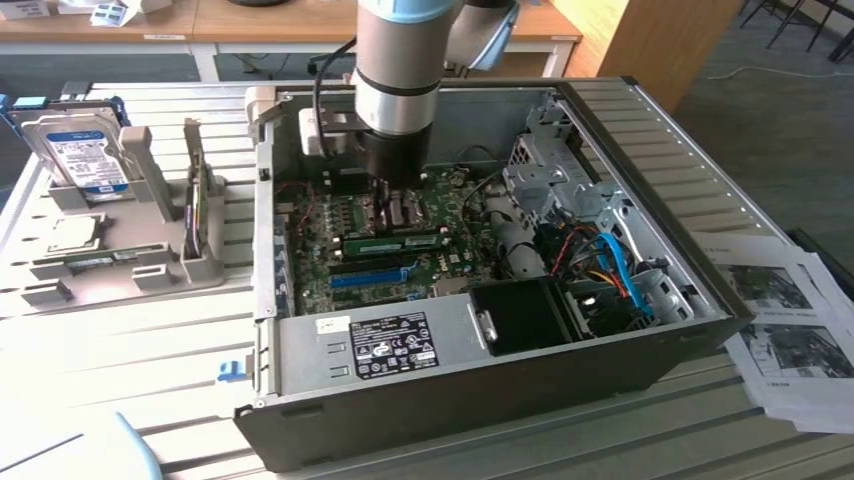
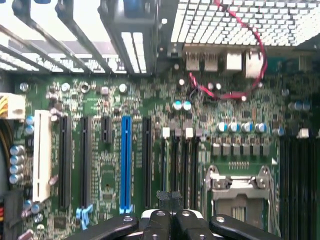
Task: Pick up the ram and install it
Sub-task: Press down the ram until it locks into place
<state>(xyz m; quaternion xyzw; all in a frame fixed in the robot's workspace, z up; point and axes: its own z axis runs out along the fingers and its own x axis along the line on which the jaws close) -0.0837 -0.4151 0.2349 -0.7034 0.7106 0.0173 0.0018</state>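
**Gripper inside case, above board**

Slatted bench carries an open case [image 1: 694, 290] in the frame centre of the exterior view. Arm descends into it; gripper [image 1: 388, 205] hangs over the motherboard [image 1: 400, 250], fingers [image 2: 172, 200] pressed together, nothing visibly pinched. One ram [image 1: 394, 243] lies on the board just below the gripper in the frame, long axis left to right. Blue slot [image 1: 370, 277] runs parallel, lower still. Case walls and drive cage [image 1: 554, 170] at right limit sideways room; overhead is open

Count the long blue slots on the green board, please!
1. The blue slot sits on the motherboard, between black slots. Others may be hidden.
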